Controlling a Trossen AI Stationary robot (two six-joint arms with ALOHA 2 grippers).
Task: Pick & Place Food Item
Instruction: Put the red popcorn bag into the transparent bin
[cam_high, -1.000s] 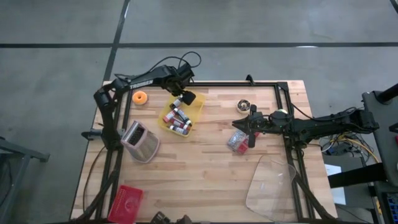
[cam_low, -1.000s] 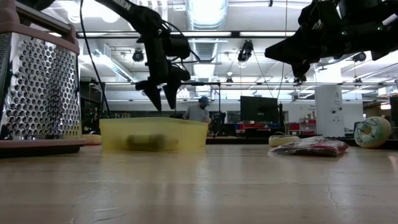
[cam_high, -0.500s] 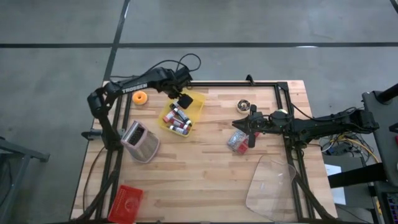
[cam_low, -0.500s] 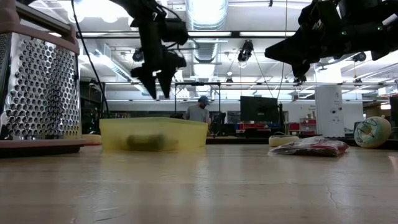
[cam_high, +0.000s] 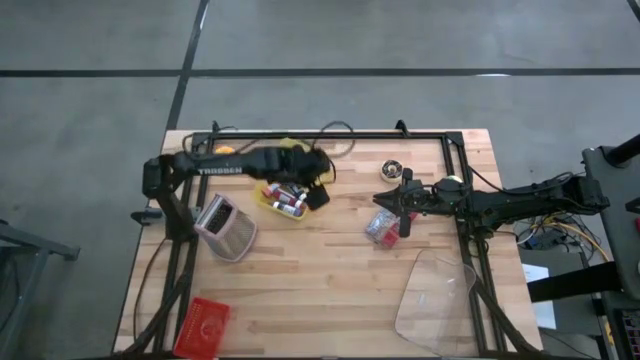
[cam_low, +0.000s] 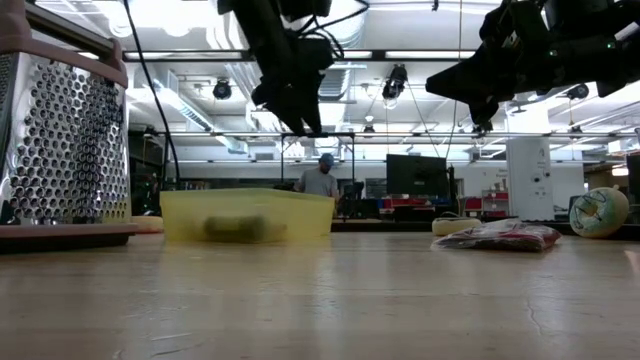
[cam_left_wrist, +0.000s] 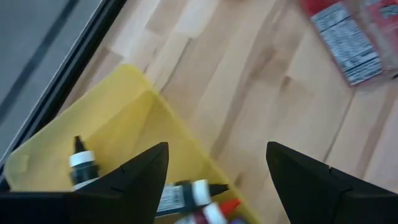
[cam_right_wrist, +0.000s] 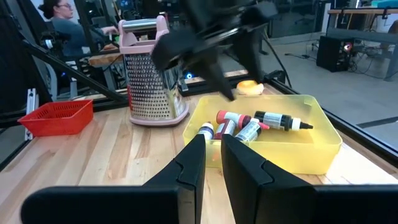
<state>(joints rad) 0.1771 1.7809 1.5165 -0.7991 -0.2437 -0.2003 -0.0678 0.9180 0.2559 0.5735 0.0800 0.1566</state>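
The food item, a red packet (cam_high: 380, 226), lies flat on the wooden table right of centre; it also shows in the low view (cam_low: 500, 237) and the left wrist view (cam_left_wrist: 348, 37). My left gripper (cam_high: 318, 194) hangs open and tipped down above the right rim of a yellow bin (cam_high: 290, 190), nothing between its fingers (cam_left_wrist: 217, 180). In the low view it (cam_low: 300, 110) is well above the bin (cam_low: 247, 215). My right gripper (cam_high: 382, 200) is shut and level high above the packet, pointing toward the bin (cam_right_wrist: 214, 168).
The bin holds several small bottles (cam_right_wrist: 249, 124). A metal grater (cam_high: 225, 225) stands near the left edge, a red basket (cam_high: 203, 325) at the near left, a clear plastic sheet (cam_high: 435, 300) at the near right. A small round item (cam_high: 391, 170) sits beyond the packet. A person (cam_low: 320, 180) is behind the table.
My left gripper has swung from the bin's far edge across the bin toward the table's right and near side, rising a little and rolling as it went. It has stayed open.
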